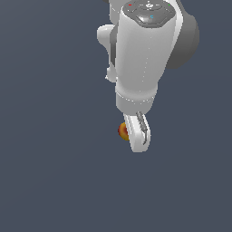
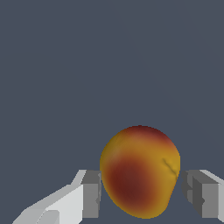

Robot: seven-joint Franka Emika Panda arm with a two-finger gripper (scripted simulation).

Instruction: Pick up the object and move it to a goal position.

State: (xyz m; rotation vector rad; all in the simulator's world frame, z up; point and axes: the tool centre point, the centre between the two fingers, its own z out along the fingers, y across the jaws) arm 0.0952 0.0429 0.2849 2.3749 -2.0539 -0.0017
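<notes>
The object, a small round yellow-orange ball with a red patch (image 2: 140, 173), sits between my gripper's two grey pads in the wrist view. One pad (image 2: 91, 192) and the other pad (image 2: 197, 194) stand at its two sides. My gripper (image 2: 142, 197) is open around the ball. In the exterior view the white gripper (image 1: 136, 133) points down below the arm. The ball (image 1: 121, 131) shows only partly at the finger's edge on the exterior view's left; the rest is hidden behind the finger.
The white and grey arm (image 1: 145, 50) fills the upper middle of the exterior view. A plain dark grey-blue surface (image 1: 54, 172) lies all around. No goal marker shows.
</notes>
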